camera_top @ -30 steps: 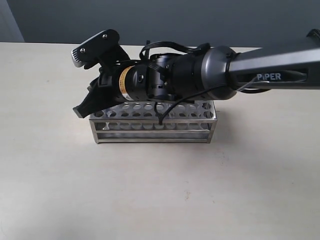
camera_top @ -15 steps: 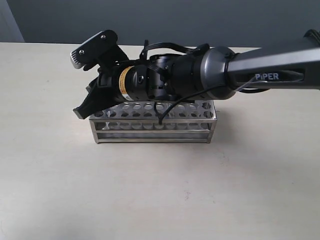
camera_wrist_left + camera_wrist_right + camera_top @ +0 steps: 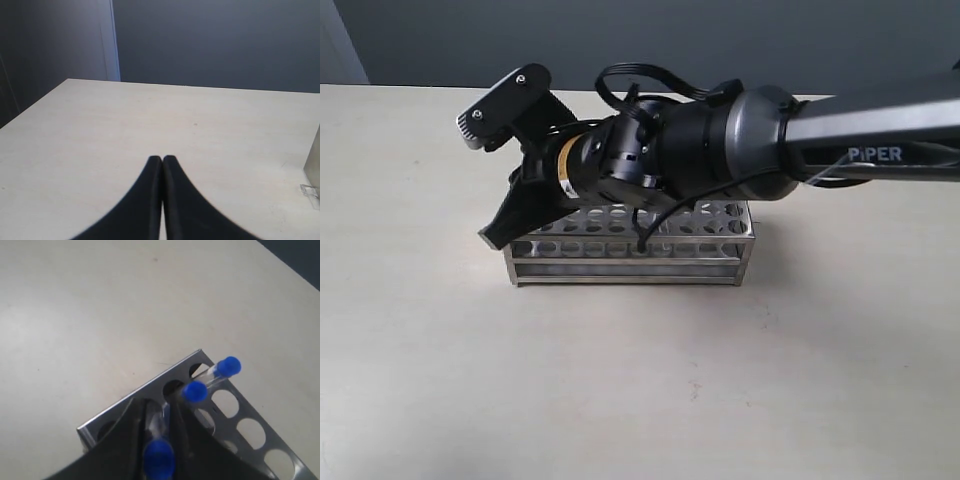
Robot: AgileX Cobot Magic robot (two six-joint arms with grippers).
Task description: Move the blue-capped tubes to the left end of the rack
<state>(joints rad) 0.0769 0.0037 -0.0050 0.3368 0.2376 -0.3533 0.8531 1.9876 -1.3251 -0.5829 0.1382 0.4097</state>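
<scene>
From where I stand, the right hand [image 3: 156, 407] has reached across to the left end of the rack [image 3: 630, 262] and is pinching one blue-capped tube [image 3: 159, 460] btw its fingers, cap uppermost. Two other blue-capped tubes [image 3: 195, 391] stand in holes right beside it at that same end, leaning a bit. A fourth I can't spot in any view. The left hand [image 3: 162, 161] is pressed together w/ nothing in it, hanging over bare counter [image 3: 620, 380], out of the way.

I'd say the step is seating this tube in an end hole. Its lower end is hidden by the fingers, so I can't tell if it's in yet.

To do it well:
- Keep the tube upright and centred over the hole. Glass on a metal rim will snag or chip if it goes in tilted.
- Go down slow and straight, no sideways drift. The nearer neighbour's cap is close to the fingers and prob easy to knock.
- Let go only once the tube is carried by the rack, then open just enough and lift straight up.
</scene>
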